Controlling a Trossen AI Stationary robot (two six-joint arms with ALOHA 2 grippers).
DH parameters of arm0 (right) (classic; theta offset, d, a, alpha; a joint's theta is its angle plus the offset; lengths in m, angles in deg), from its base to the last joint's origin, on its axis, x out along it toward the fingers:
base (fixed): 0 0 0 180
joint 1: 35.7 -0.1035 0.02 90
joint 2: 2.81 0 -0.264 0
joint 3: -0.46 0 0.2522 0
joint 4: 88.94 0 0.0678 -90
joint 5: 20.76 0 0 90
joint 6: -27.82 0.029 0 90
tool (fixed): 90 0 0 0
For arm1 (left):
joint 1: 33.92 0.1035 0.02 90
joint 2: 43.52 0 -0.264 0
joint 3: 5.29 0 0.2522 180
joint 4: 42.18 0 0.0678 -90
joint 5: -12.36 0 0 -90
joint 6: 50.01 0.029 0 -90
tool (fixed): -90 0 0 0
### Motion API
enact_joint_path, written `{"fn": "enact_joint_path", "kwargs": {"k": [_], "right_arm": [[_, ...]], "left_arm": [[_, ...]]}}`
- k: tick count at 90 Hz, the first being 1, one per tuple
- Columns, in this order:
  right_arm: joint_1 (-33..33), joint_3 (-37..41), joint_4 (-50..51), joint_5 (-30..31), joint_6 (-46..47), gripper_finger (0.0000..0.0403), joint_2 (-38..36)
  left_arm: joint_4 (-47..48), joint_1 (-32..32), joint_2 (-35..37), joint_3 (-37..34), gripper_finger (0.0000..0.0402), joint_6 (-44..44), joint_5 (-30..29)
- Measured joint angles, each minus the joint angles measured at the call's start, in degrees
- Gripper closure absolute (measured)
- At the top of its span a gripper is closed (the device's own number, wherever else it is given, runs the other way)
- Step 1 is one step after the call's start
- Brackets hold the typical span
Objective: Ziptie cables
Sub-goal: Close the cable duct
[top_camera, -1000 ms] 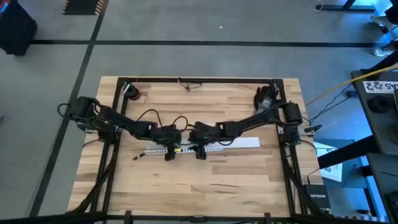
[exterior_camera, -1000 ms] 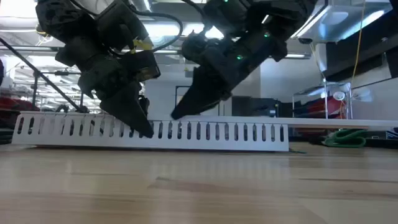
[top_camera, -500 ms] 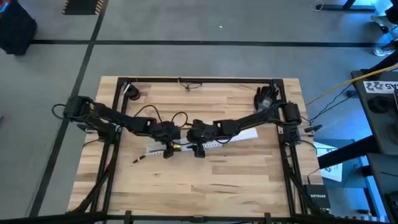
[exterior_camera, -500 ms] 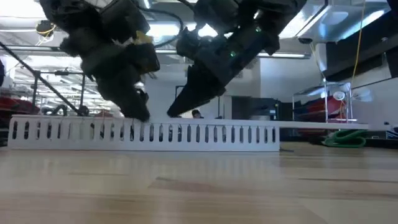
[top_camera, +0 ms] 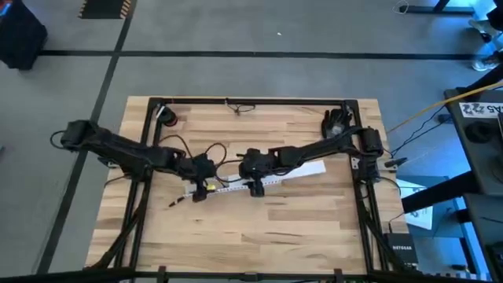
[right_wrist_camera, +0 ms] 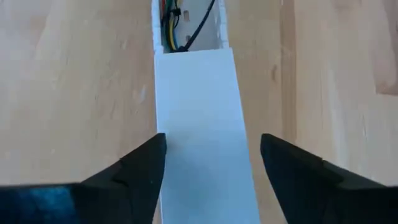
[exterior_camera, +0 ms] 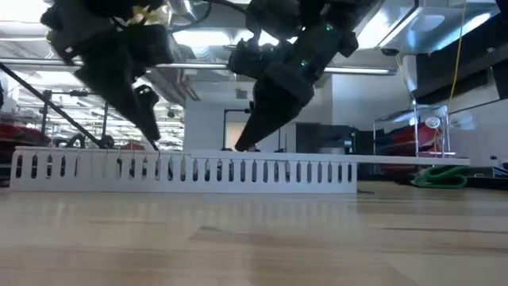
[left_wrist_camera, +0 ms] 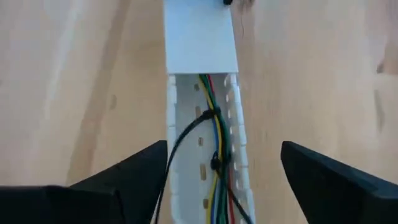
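Cables (left_wrist_camera: 216, 155), green, yellow, blue and red, lay bundled inside white slotted duct (top_camera: 236, 187) at mid-table, crossed by black zip tie (left_wrist_camera: 186, 134). Partly hidden under flat white cover (right_wrist_camera: 199, 118). Left gripper (left_wrist_camera: 217, 174) spread wide, straddling open duct, gripping nothing. Right gripper (right_wrist_camera: 211, 155) likewise parted over cover. Green coil (exterior_camera: 440, 175) sat well apart at table's edge.
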Motion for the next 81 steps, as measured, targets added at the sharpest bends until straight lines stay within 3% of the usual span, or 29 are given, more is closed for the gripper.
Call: {"fn": "enact_joint_path", "kwargs": {"k": [26, 60, 81], "right_arm": [[0.0, 0.0, -0.8, 0.0, 0.1, 0.0146, 0.4], [0.0, 0.0, -1.0, -1.0, 0.2, 0.0146, 0.5], [-0.1, 0.1, -1.3, -3.3, 1.7, 0.0165, 1.2]], "left_arm": [[-3.5, -2.2, -3.7, -2.3, 0.0100, -3.3, -7.3], [-9.2, -3.7, -8.8, -2.3, 0.0104, -1.7, -7.8], [-17.5, -3.6, -13.4, -2.3, 0.0186, -2.1, -7.8]]}}
